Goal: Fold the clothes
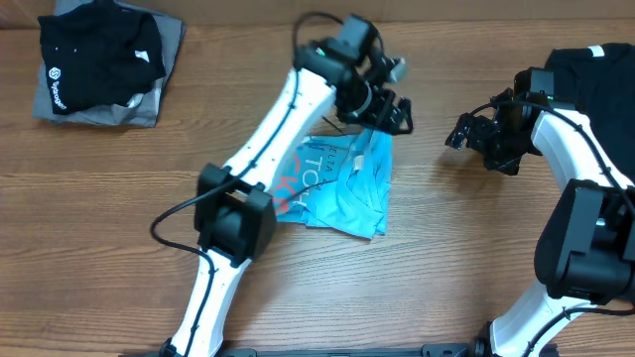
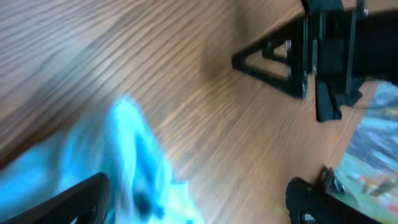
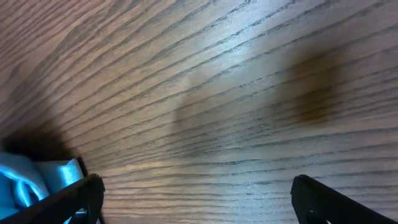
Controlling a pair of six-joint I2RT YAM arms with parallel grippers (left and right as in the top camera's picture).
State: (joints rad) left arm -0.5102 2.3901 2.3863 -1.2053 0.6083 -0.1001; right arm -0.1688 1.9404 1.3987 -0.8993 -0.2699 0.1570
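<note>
A light blue T-shirt [image 1: 342, 188] with white and red lettering lies folded into a small bundle at the table's middle. My left gripper [image 1: 389, 111] hovers over its far right corner, jaws wide open. In the left wrist view [image 2: 199, 186] blurred blue cloth [image 2: 130, 162] lies beside the left finger, not clamped. My right gripper [image 1: 464, 131] is open and empty, to the right of the shirt. In the right wrist view [image 3: 198, 186] it is over bare wood, with a bit of blue cloth [image 3: 31, 177] at the lower left.
A pile of black shirts [image 1: 99, 50] on grey cloth [image 1: 149, 104] sits at the back left. Another black garment [image 1: 595, 74] lies at the back right under the right arm. The right gripper also shows in the left wrist view [image 2: 311, 56].
</note>
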